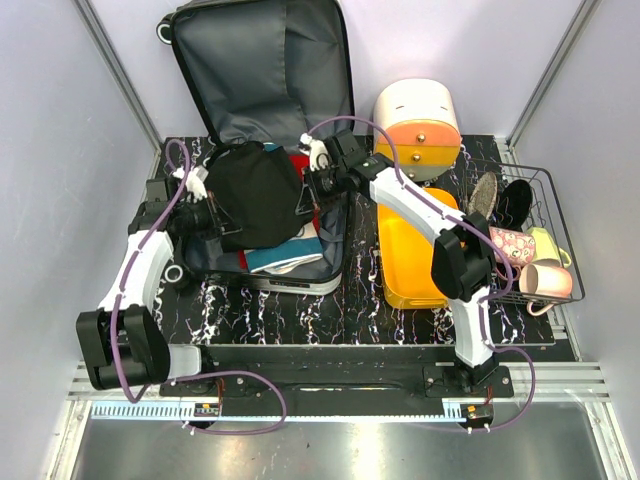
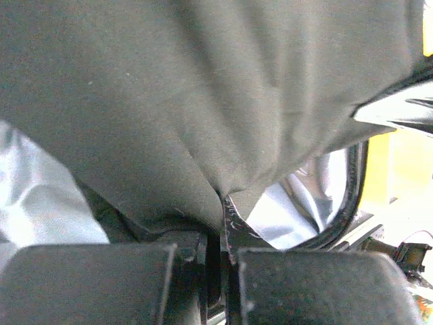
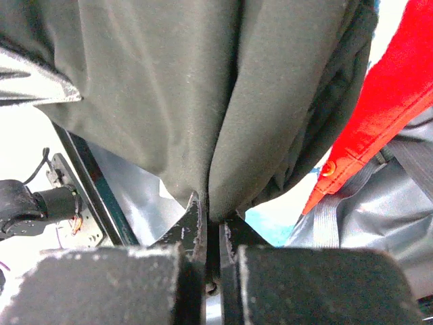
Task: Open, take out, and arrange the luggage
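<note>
Clamped shut on black garment (image 1: 255, 195): left fingers (image 2: 224, 230) at left edge, right fingers (image 3: 211, 220) at right. Stretched crosswise between both, over open luggage (image 1: 260, 70) on worktop (image 1: 300, 310).

luggage (image 1: 262, 70) 1 | black garment (image 1: 255, 195) 1 | tray (image 1: 405, 262) 1 | drawer box (image 1: 415, 120) 1 | basket (image 1: 556, 210) 1
</note>
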